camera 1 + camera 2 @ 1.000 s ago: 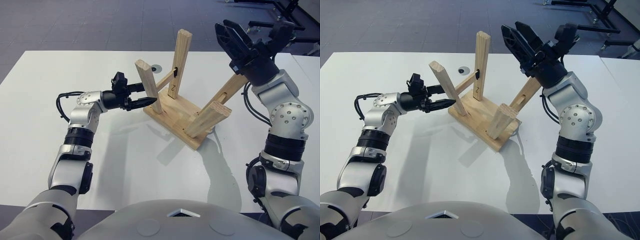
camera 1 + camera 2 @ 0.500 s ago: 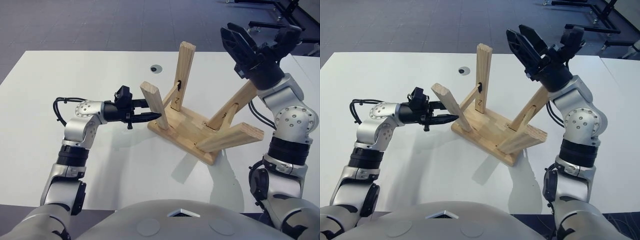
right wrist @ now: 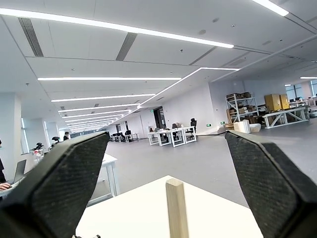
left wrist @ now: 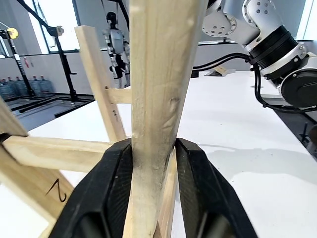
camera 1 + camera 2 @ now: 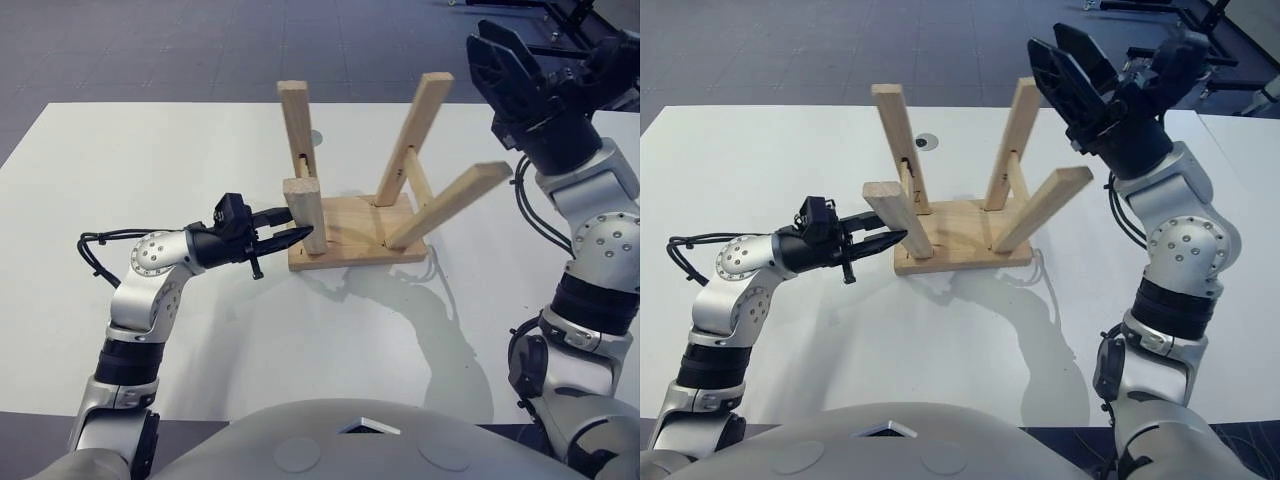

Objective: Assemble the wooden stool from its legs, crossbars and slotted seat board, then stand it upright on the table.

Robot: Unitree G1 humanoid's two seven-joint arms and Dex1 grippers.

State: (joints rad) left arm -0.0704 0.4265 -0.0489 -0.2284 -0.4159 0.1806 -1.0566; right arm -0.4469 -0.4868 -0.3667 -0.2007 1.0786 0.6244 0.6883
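The wooden stool stands upside down, its seat board [image 5: 350, 247] flat on the white table [image 5: 150, 150] and its legs pointing up. My left gripper [image 5: 288, 236] comes in from the left, shut on the near-left leg [image 5: 304, 208] low down. In the left wrist view, black fingers [image 4: 117, 183] clamp this leg [image 4: 158, 89] on both sides. My right gripper [image 5: 550, 60] hangs open in the air above the stool's right side, touching nothing. Its two wide-apart fingers [image 3: 54, 188] frame one leg top [image 3: 177, 208] in the right wrist view. A far-right leg [image 5: 414, 135] and a splayed right leg [image 5: 450, 200] stand free.
A small round hole [image 5: 927, 142] sits in the table behind the stool. A black cable [image 5: 95, 250] loops off my left forearm. Bare tabletop lies in front of the stool and to its left. Dark floor and metal racks [image 5: 560, 15] lie beyond the far edge.
The stool, tilted up on one edge before, has swung round and come down with its seat board flat on the table. My left gripper kept its hold on the leg. The right gripper stayed open.
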